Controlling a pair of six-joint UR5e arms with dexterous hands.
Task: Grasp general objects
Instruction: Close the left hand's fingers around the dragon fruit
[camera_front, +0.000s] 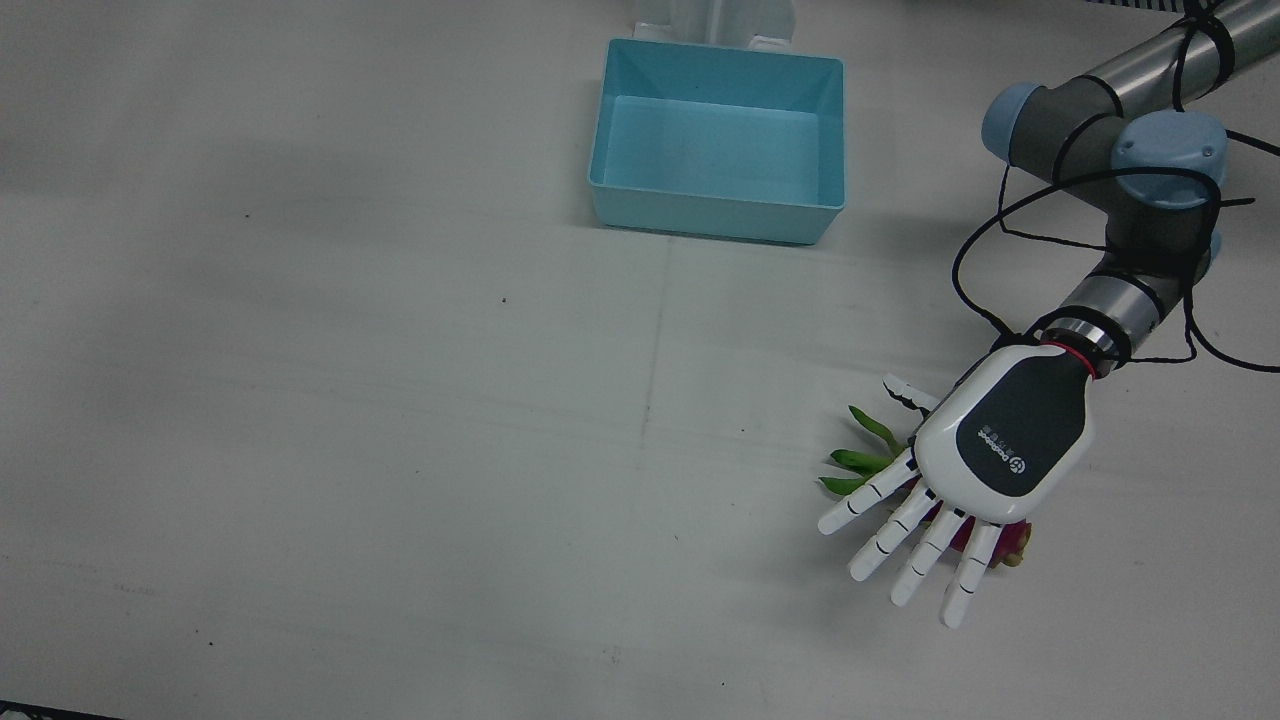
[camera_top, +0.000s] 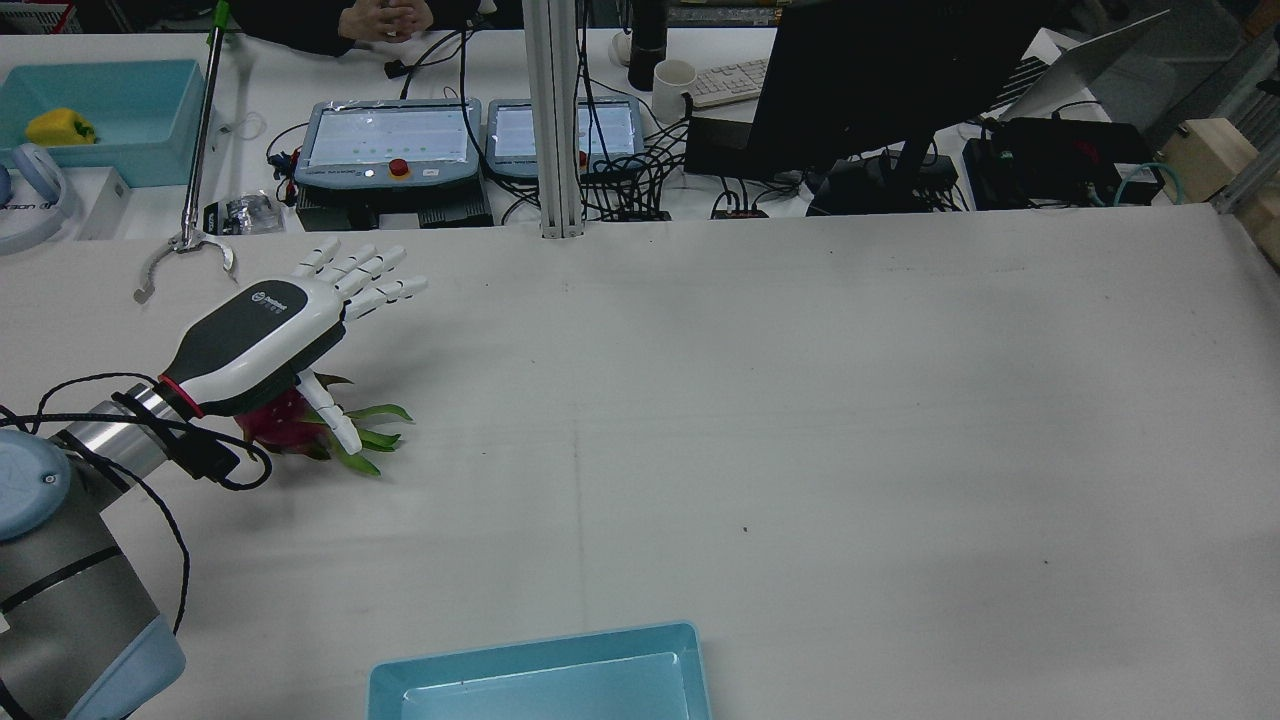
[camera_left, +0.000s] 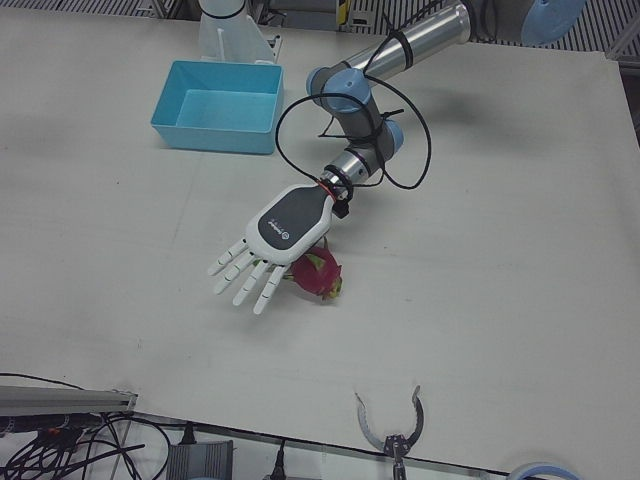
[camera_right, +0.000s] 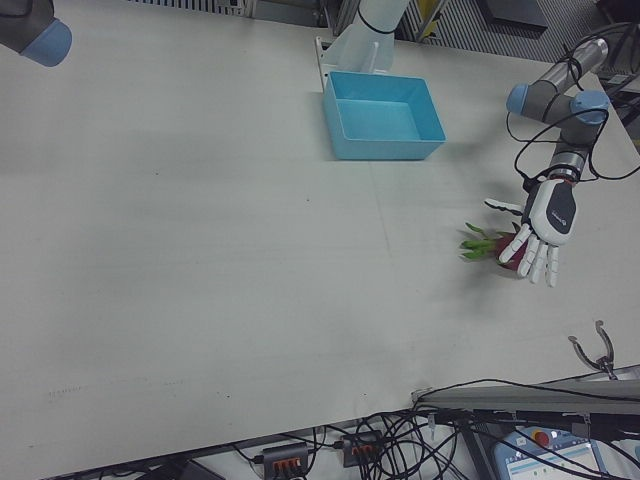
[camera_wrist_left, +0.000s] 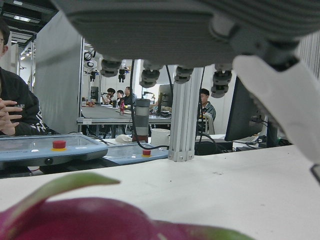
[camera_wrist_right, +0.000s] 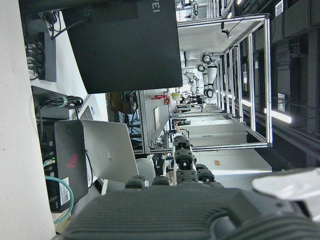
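table (camera_front: 400, 400): white, bare apart from the items below
bin (camera_front: 718, 142): light blue, empty, at the robot-side edge of the table
left hand (camera_front: 985, 460): well away from the bin toward the operators' side, palm down above the dragon fruit, fingers (camera_front: 885, 535) straight and spread, holding nothing
dragon fruit (camera_left: 318, 273): lay on the table under the left hand, well apart from the bin, green leaves (camera_front: 865, 455) pointing out sideways
right hand: only its own camera showed it, fingers' state could not be told

Left hand (camera_front: 1005, 440) above dragon fruit (camera_left: 318, 272)
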